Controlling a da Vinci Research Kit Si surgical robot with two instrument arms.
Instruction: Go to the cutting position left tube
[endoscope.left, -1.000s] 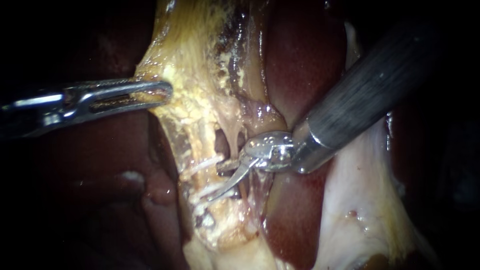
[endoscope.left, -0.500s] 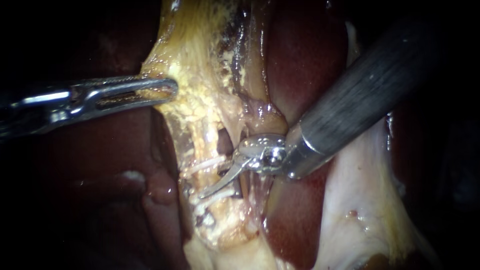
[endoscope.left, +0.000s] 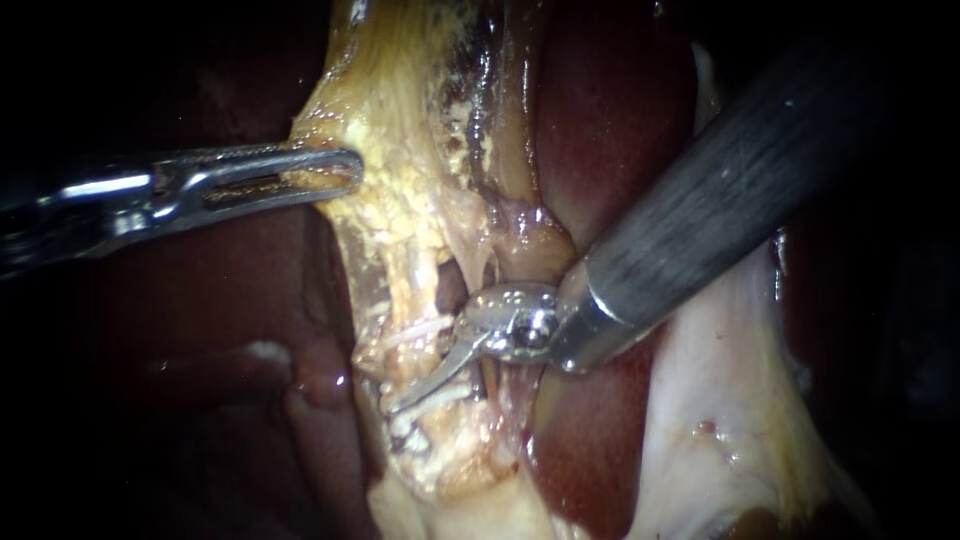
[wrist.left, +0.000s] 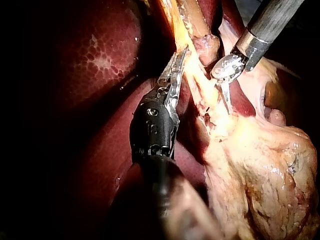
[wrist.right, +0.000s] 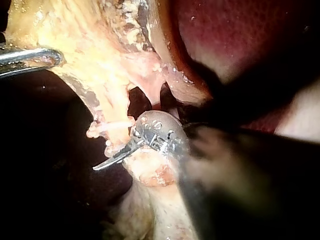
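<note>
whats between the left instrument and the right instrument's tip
Mostly yellow fatty tissue fills the stretch from the left instrument, shut on its edge, down to the right instrument; the endoscope view shows it.

Light pools hard on the middle of the scene and dies away quickly, leaving the margins black. Behind everything lies the dark red liver (endoscope.left: 600, 150), wet and glinting in spots. The dim mass at the endoscope view's left is probably more of it.
</note>
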